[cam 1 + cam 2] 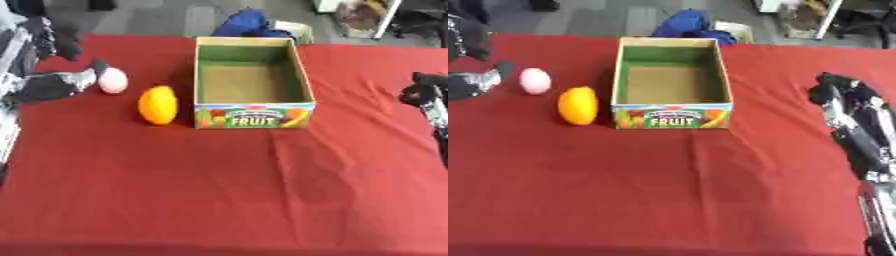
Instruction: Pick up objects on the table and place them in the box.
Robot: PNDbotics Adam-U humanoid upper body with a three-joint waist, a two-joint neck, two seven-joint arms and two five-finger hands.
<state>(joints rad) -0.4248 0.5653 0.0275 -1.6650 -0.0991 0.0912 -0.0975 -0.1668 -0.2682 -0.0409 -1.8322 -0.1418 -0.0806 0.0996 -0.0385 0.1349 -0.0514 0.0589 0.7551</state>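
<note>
An open cardboard box [254, 114] marked FRUIT stands at the middle back of the red table [227, 190], with nothing showing inside it. An orange oval fruit [158, 104] lies just left of the box's front corner. Further left lies a small pink round thing [112, 80]. My left hand [80, 79] comes in from the left edge, open, held well above the table, to the left of the pink thing. At the right edge my right hand [843, 99] rests open over the cloth, holding nothing.
Beyond the table's far edge a blue bag [245, 22] and a white thing [297, 29] lie on the floor. Chair legs [859, 22] show at the back right. Bare red cloth stretches across the front half of the table.
</note>
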